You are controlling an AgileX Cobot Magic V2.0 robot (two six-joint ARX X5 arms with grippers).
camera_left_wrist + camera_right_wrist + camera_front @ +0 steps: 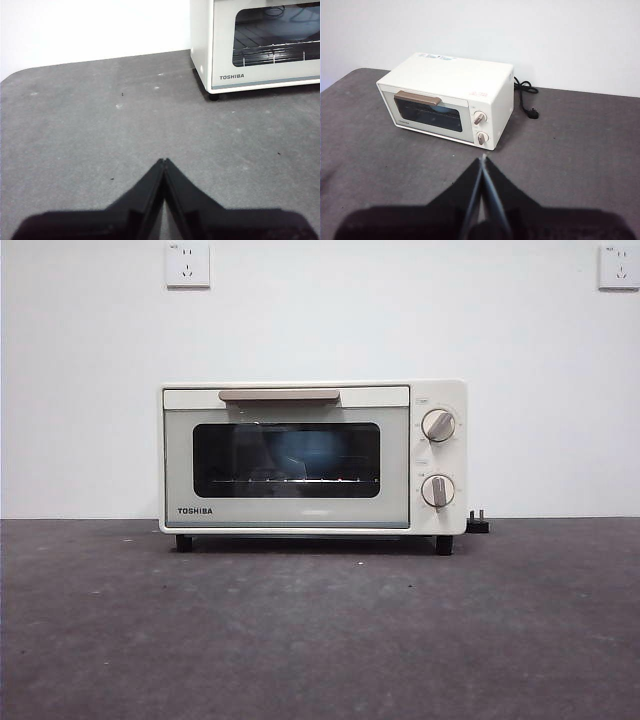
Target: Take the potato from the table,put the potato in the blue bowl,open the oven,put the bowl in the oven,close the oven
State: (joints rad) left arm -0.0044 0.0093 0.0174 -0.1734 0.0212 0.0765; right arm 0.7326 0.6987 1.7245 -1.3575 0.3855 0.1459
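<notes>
The cream-white oven (290, 510) stands at the back of the dark grey table (320, 640) with its door shut and its beige handle (279, 395) at the top. Through the dark window a blue rounded shape shows on the rack, which looks like the blue bowl (305, 455), and it is seen dimly again in the left wrist view (295, 25). The potato is hidden. My left gripper (164, 161) is shut and empty over bare table, left of and nearer than the oven (225, 45). My right gripper (483, 157) is shut and empty, raised in front of the oven (455, 80).
Two round knobs (438, 425) sit on the oven's right panel. A black power cord (525, 92) with its plug (478, 524) lies behind the oven on the right. A white wall with two sockets (188, 263) closes the back.
</notes>
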